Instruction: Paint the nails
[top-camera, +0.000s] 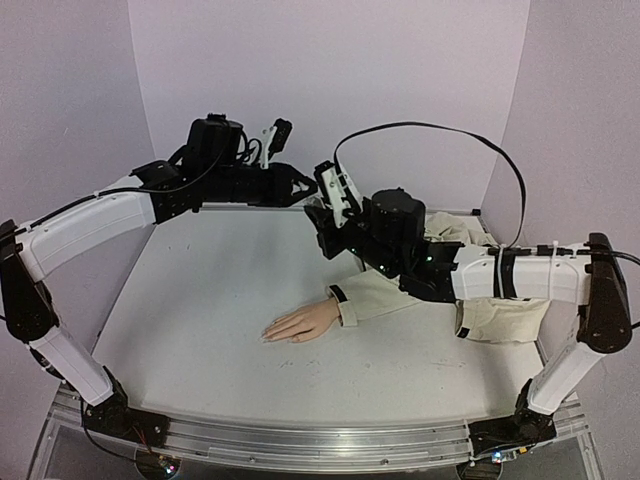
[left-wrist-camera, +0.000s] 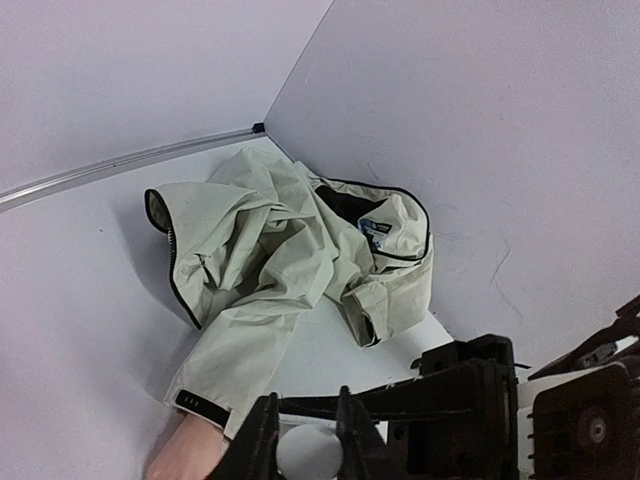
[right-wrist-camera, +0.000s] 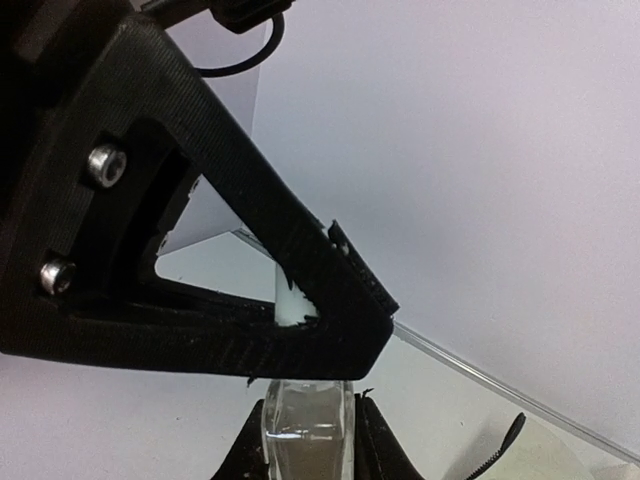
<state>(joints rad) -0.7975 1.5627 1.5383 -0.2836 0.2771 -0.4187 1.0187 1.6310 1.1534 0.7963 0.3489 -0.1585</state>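
The mannequin hand (top-camera: 303, 322) lies flat on the table, fingers pointing left, coming out of a beige sleeve (top-camera: 385, 297). Its nails at the fingertips (top-camera: 268, 335) are too small to make out. My right gripper (right-wrist-camera: 305, 445) is shut on a small clear bottle (right-wrist-camera: 305, 430) and holds it in the air at the back centre (top-camera: 325, 212). My left gripper (left-wrist-camera: 310, 445) is shut on the bottle's white cap (left-wrist-camera: 310, 452), directly above the bottle (top-camera: 308, 187). The cap also shows in the right wrist view (right-wrist-camera: 291, 300). The hand's wrist shows in the left wrist view (left-wrist-camera: 185, 452).
A crumpled beige jacket (left-wrist-camera: 290, 250) fills the back right of the table (top-camera: 200, 330) and continues under my right arm (top-camera: 510, 275). Lilac walls (top-camera: 330, 70) close the back and both sides. A metal rail (top-camera: 320, 440) runs along the near edge.
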